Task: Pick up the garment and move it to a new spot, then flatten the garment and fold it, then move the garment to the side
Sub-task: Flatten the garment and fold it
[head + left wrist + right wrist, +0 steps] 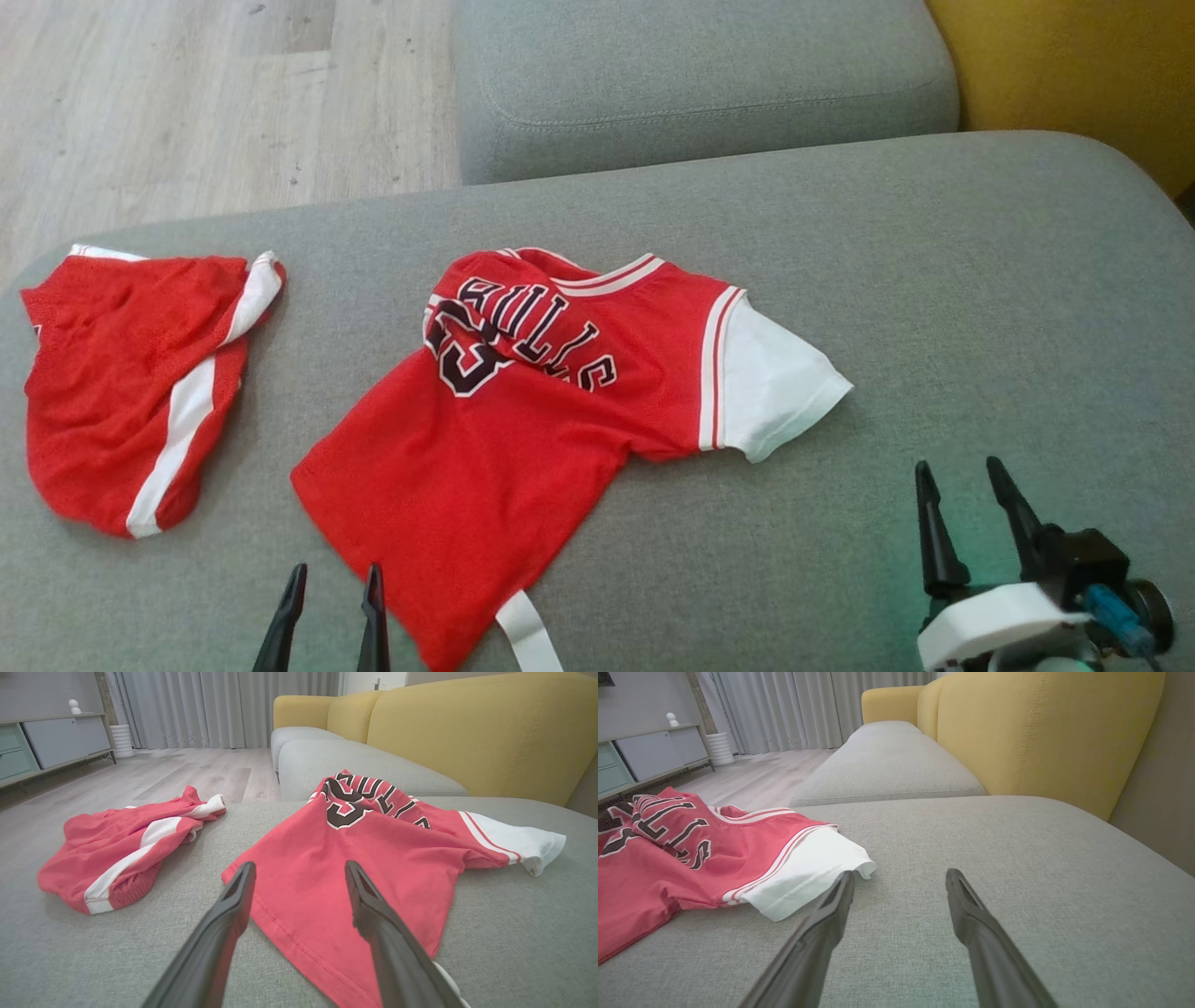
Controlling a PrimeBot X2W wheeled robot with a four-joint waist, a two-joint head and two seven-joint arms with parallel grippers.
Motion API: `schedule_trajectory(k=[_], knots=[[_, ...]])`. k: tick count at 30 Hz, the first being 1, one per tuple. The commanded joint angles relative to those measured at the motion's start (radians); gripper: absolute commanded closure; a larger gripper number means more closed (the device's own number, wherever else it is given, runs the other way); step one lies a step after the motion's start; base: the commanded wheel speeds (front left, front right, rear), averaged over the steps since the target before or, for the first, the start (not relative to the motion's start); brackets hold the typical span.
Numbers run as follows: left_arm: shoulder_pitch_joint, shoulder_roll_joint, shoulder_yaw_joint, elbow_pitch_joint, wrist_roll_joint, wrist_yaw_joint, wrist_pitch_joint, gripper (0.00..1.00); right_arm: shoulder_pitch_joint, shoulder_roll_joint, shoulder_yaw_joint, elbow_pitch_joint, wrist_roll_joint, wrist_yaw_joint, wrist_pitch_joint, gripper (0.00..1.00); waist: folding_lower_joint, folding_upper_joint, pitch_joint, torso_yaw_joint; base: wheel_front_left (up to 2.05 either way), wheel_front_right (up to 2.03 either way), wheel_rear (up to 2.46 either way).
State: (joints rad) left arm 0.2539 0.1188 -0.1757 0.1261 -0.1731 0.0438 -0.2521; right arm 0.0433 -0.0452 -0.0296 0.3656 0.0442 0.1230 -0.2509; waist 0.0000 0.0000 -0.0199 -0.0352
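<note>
The red jersey (523,411) lay crumpled on the grey cushion (934,280), its length slanting from the hem (289,942) just beside the wide-open, empty left hand (336,571) up to the collar (607,275); the right hand (959,467), equally wide, stood farther off.

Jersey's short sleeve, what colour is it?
The sleeve is white, joined to the red jersey; the head view shows it best.

One jersey (523,420), one pair of shorts (112,373), two pincers (336,569) (959,464)
</note>
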Motion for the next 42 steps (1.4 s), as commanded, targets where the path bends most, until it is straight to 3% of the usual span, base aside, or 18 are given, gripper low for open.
schedule_trajectory(k=[1,11,16,19,21,27,32,42], knots=[[-0.019,-0.01,0.045,-0.023,0.009,-0.005,-0.01,0.0,-0.037,-0.005,0.032,-0.024,0.004,0.008,-0.011,0.0,0.0,0.0,0.0,-0.001,0.0,0.0,0.0],[-0.019,-0.042,0.104,0.008,0.044,-0.055,-0.01,0.0,-0.049,-0.005,0.05,-0.01,0.01,0.008,-0.011,0.0,0.0,0.0,0.0,0.007,0.0,0.0,0.0],[-0.034,-0.053,0.12,-0.028,0.065,-0.055,-0.01,0.0,-0.083,-0.005,0.055,-0.017,0.033,0.008,-0.011,0.0,0.0,0.0,0.001,0.006,0.0,0.0,0.0],[-0.039,-0.057,0.092,-0.064,0.08,-0.064,-0.01,0.0,-0.142,-0.005,0.055,-0.012,0.027,0.008,-0.004,0.0,0.0,0.0,0.002,0.003,0.0,0.0,0.0],[-0.029,-0.048,0.035,-0.029,0.103,-0.097,0.04,0.0,-0.197,-0.013,0.074,0.001,0.014,0.008,0.04,0.0,0.0,0.0,0.005,0.004,0.0,0.0,0.0],[-0.039,-0.039,-0.08,-0.045,0.103,-0.144,0.243,0.0,-0.369,-0.075,0.147,0.116,0.032,0.008,0.263,0.0,0.0,0.0,0.021,0.028,0.0,0.0,0.0],[-0.08,-0.03,-0.123,0.003,0.11,-0.151,0.319,0.0,-0.501,-0.091,0.184,0.28,0.097,0.008,0.411,0.0,0.0,0.0,0.051,0.062,0.0,0.0,0.0],[-0.146,-0.038,-0.158,0.103,0.122,-0.146,0.307,0.0,-0.587,-0.085,0.187,0.475,0.117,0.008,0.442,0.0,0.0,0.0,0.075,0.087,0.0,0.0,0.0]])
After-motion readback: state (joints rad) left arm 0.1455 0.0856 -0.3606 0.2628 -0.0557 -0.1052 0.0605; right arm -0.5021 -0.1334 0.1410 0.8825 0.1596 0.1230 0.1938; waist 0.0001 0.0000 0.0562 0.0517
